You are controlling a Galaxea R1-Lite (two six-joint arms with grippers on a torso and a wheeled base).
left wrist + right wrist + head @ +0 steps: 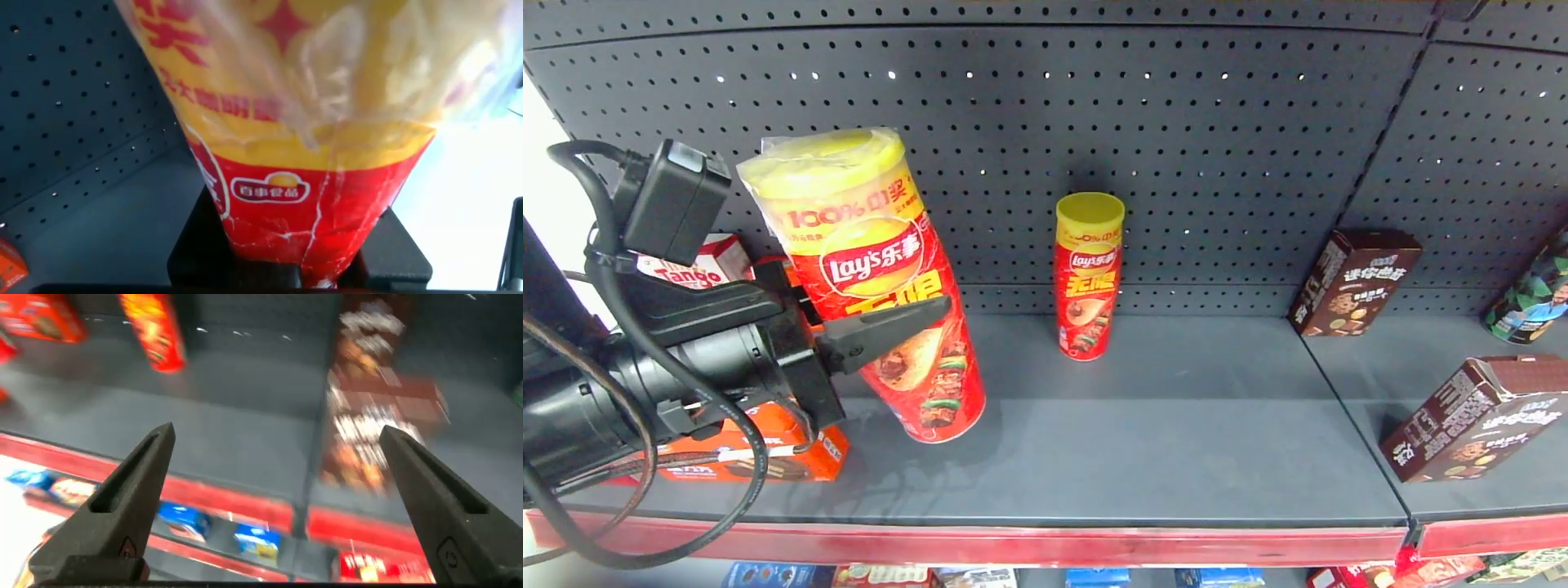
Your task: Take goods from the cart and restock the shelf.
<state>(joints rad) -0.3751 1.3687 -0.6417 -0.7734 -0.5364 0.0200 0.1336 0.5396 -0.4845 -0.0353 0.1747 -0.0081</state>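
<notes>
The chip canister (866, 261) is wrapped in glossy, crinkled clear plastic, while the shelf (1176, 425) is matt, smooth grey metal.

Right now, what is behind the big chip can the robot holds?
Behind the held chip can is the black pegboard wall. An orange box shows low on its left; the left gripper covers much of that box.

The left pincer (882, 318) holds a tall red-and-yellow cardboard crisp tube in clear wrap (866, 261), tilted above the dark grey metal shelf (1176, 441), with a flat orange cardboard box (776, 459) on the shelf beneath the pincer. To the pincer's right and farther back, a second red-and-yellow crisp tube (1089, 278) stands upright on the shelf. Well beyond it to the right, a brown cardboard box (1354, 282) sits behind another brown cardboard box (1470, 420).
</notes>
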